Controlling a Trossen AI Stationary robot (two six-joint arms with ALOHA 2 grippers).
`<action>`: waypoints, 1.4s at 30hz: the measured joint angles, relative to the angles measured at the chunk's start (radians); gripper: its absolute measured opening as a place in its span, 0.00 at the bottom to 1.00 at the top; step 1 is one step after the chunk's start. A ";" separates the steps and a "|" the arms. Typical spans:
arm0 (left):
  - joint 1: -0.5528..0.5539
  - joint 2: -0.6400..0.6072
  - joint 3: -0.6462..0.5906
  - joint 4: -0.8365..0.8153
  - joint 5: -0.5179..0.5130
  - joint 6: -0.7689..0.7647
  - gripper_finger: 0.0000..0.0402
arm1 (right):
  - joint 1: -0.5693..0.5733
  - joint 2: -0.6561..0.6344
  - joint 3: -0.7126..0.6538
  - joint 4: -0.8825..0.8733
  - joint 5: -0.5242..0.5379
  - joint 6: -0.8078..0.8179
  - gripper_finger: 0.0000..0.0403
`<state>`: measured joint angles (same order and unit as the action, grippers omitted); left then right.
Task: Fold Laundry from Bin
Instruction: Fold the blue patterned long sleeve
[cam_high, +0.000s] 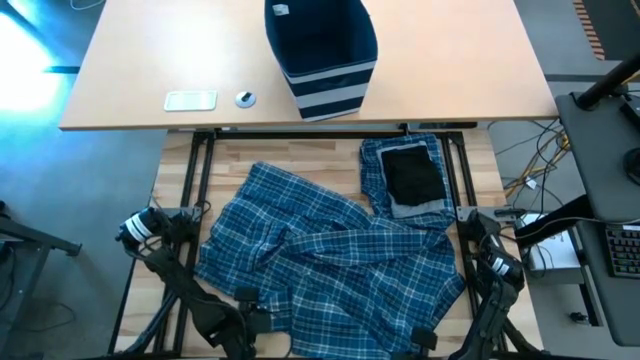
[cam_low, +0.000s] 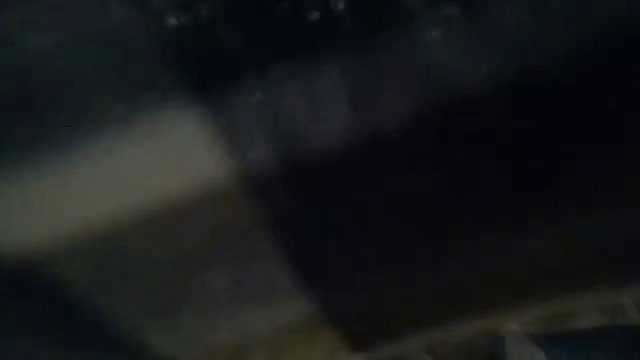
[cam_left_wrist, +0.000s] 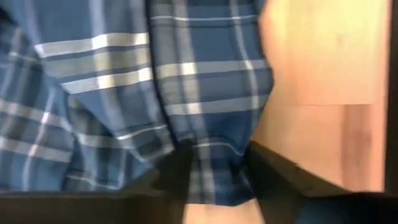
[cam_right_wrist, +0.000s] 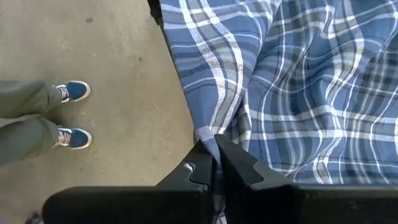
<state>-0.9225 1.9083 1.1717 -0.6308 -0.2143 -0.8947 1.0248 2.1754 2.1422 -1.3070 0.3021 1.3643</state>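
Observation:
A large blue-and-white plaid garment (cam_high: 320, 250) lies crumpled and spread over the wooden table. My left gripper (cam_high: 250, 300) is at its near left part and is closing on it (cam_left_wrist: 217, 180). My right gripper (cam_high: 425, 335) is at its near right corner and is shut on it (cam_right_wrist: 216, 155). At the far right lies a folded plaid piece (cam_high: 385, 160), with a grey piece (cam_high: 420, 208) and a black piece (cam_high: 413, 175) on top. The navy striped bin (cam_high: 322, 50) stands on the far table. The low view is dark and shows nothing clear. My left gripper has a bunched fold of the plaid cloth (cam_left_wrist: 214, 158) between its two fingers (cam_left_wrist: 177, 177), next to the cloth's edge by the bare wood. Several layers seem gathered there. The rest of the cloth lies slack on the table. My right gripper pinches the garment's edge (cam_right_wrist: 208, 134) between its two fingers (cam_right_wrist: 239, 163), near the table's near edge. The fingers hide the spot itself. One layer or several, I cannot tell. The cloth runs away from the fingers in slack folds.
A white flat object (cam_high: 190, 100) and a small round one (cam_high: 245, 98) lie on the far table left of the bin. A person's feet in blue shoes (cam_right_wrist: 71, 115) stand on the floor beside the table. Bare wood (cam_high: 260, 155) shows at the far left.

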 joint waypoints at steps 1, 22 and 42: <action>0.000 -0.003 0.000 -0.009 -0.001 -0.005 0.26 | 0.000 0.000 0.000 -0.001 -0.006 0.000 0.02; 0.015 -0.444 0.282 -0.562 -0.432 -0.215 0.00 | -0.009 -0.051 0.000 -0.007 0.101 0.029 0.02; 0.938 -0.603 0.552 -0.387 -0.341 0.411 0.00 | 0.048 -0.086 -0.076 -0.203 0.109 0.735 0.02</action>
<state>0.0152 1.3050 1.7239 -1.0173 -0.5550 -0.4834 1.0731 2.0895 2.0665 -1.5101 0.4115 2.0990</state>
